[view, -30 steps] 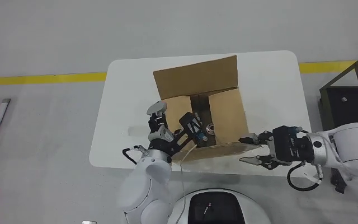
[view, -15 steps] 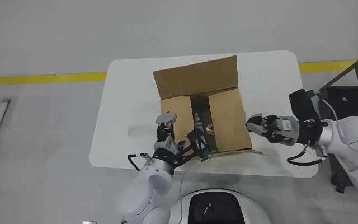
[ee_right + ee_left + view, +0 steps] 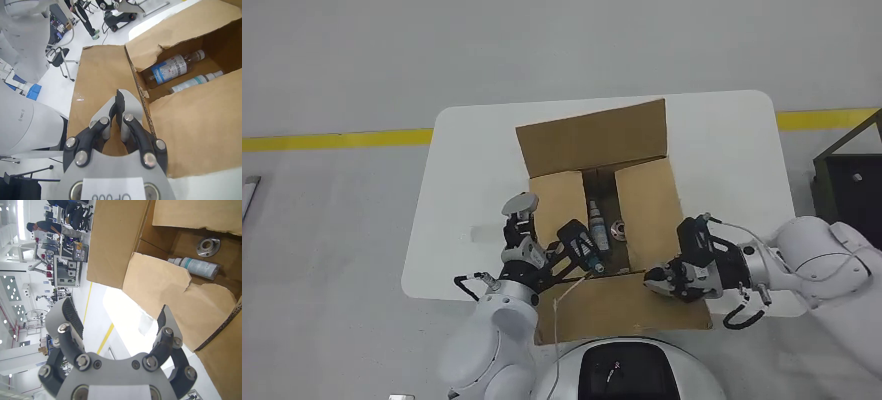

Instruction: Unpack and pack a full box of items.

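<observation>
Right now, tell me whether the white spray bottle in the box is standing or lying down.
Lying down: the white spray bottle rests on its side on the box floor, next to the metal flange.

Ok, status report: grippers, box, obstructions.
Left gripper jaws open beside box. Right gripper jaws shut over near flap. Clear bottle, spray bottle, metal flange inside. Side flaps half cover the opening.

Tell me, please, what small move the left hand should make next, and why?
Probably push the left side flap outward with the open left hand. That flap leans in over the opening of the box, next to the spray bottle. The front flap already lies folded out, with the shut right hand over it.
</observation>
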### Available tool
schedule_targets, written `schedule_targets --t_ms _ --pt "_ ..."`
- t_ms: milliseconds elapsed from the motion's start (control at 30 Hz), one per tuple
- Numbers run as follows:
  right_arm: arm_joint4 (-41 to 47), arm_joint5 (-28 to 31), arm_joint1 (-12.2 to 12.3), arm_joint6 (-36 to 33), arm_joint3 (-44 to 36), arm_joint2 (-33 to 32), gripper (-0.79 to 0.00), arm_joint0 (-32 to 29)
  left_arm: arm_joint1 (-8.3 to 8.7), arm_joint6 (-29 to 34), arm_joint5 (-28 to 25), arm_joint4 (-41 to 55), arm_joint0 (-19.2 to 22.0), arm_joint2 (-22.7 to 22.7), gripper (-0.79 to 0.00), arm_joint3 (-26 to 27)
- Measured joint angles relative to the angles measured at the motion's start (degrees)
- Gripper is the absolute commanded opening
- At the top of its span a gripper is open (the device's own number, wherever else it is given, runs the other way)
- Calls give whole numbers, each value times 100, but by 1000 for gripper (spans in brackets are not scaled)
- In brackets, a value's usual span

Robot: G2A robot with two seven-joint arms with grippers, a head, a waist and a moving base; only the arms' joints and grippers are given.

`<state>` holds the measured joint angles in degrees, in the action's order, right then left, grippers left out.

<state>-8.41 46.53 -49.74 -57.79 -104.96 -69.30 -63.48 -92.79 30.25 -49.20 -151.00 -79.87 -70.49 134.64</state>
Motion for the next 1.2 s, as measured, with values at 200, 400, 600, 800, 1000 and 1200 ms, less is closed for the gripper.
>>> schedule_targets --t_ms 200,400,600,800,1000,1200 --pt "-472 -73 -9 194 65 145 -785 86 0 -2 -5 0 -1 3 0 0" --pt "-644 -521 40 1500 154 -784 -785 -118 0 -2 -5 0 -1 3 0 0" --pt "-1104 -1645 121 2282 323 -1932 -785 -893 0 -2 -5 0 -1 3 0 0" --pt "-1287 -1816 75 2141 518 -1516 -785 -1102 0 -2 -5 0 -1 3 0 0" --pt "-1457 -1638 -19 2098 533 -786 -785 -949 0 -2 -5 0 -1 3 0 0" --pt "-1530 -1454 -65 1998 461 -441 -785 -849 0 -2 -5 0 -1 3 0 0"
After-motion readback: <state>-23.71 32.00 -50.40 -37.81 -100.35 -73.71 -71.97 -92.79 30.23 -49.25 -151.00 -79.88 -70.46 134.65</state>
